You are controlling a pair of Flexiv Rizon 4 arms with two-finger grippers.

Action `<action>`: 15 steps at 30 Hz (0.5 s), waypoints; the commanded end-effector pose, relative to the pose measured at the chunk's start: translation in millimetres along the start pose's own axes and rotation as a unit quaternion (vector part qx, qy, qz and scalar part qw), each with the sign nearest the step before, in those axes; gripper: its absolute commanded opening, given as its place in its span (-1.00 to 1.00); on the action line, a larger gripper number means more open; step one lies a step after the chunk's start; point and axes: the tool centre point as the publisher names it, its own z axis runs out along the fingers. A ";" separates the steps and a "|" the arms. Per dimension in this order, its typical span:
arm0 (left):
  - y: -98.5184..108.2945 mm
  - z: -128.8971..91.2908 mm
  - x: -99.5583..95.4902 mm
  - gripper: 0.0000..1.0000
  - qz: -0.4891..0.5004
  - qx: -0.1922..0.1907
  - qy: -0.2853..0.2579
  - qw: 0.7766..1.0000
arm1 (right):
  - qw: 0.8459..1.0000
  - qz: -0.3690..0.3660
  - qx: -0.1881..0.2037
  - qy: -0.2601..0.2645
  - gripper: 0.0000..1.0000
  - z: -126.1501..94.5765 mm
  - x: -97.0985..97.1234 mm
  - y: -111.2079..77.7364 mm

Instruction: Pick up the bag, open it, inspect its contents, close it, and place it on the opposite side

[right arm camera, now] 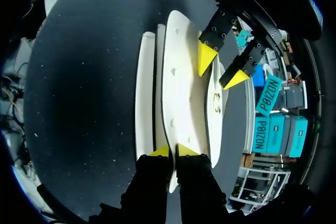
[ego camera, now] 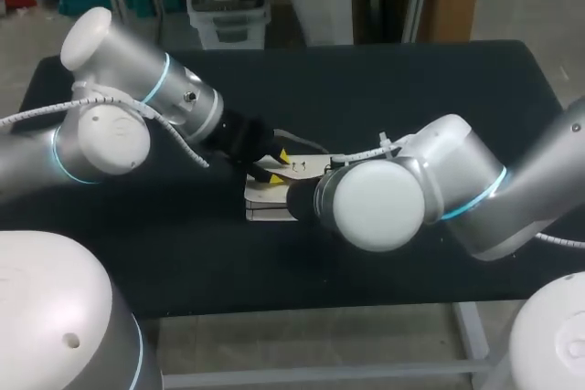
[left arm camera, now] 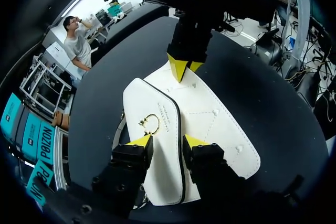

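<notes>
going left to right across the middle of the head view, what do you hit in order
left arm → white bag → right arm. The left arm's gripper sits over the bag, so it has no clear place in the order and is left out.

White bag lying flat, gold ring clasp.

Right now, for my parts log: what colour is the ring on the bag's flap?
Gold ring on the white bag; clearest in the left wrist view.
</notes>
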 end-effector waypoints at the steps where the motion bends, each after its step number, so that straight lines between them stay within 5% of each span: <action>1: -0.6 -5.1 3.9 -0.18 0.003 0.012 -0.015 1.000 | 1.000 0.000 0.000 -0.001 -1.00 1.8 1.0 0.4; 5: -3.4 -9.5 1.1 -0.44 0.006 0.030 -0.022 0.999 | 1.000 0.000 0.000 -0.001 -1.00 1.8 1.0 0.4; 15: -5.4 -21.3 -4.3 -0.51 0.026 0.106 -0.016 0.994 | 1.000 0.000 0.000 -0.001 -1.00 1.8 1.0 0.4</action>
